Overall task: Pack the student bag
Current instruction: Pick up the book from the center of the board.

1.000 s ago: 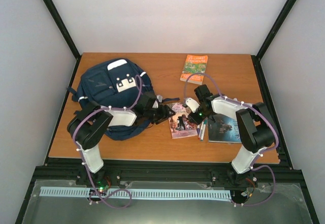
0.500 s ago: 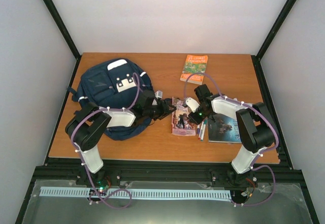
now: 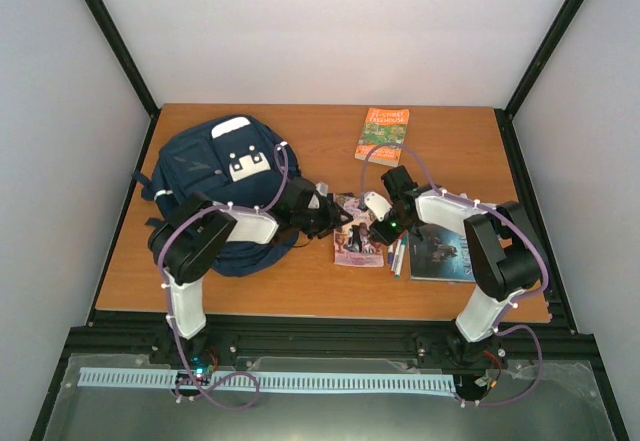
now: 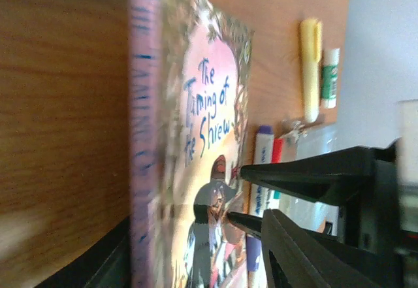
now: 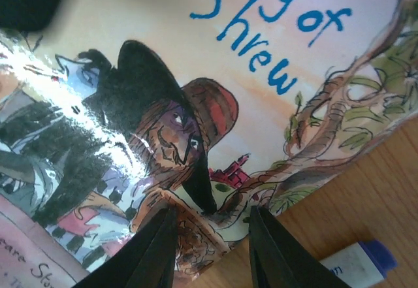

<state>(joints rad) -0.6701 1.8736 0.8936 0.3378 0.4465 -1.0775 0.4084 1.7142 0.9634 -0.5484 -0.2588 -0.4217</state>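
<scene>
Near the middle of the top view, both arms converge on a pink paperback (image 3: 358,243) that lies cover-up on the wooden table (image 3: 300,286). Its title reads "The Taming of the Shrew" in the wrist views. The left gripper (image 4: 236,194) reaches in from the backpack's side. Its fingers are apart, with the book's spine edge showing in the gap and nothing pinched there. The right gripper (image 5: 211,215) comes from the other side. Its two fingers are also parted, with the tips at the cover's right edge, about midway along, set over the printed face rather than clamped across the book's thickness. Whether those tips touch the cover cannot be told. A likely reason for the pairing is that a flat book offers no edge to grab, so one arm probably steadies or tips it while the other works toward an edge.

The student bag (image 3: 205,176) lies at the upper left of the table, front patch up, its lower part crossed by the left arm. Its opening is not visible from above, so how ready it is to take a book cannot be judged. Just right of the paperback lie several pens (image 3: 398,258) and a dark-covered book (image 3: 442,251). An orange book (image 3: 383,134) sits apart toward the upper middle. All of these are outside the bag, so the packing looks to be at an early stage.
</scene>
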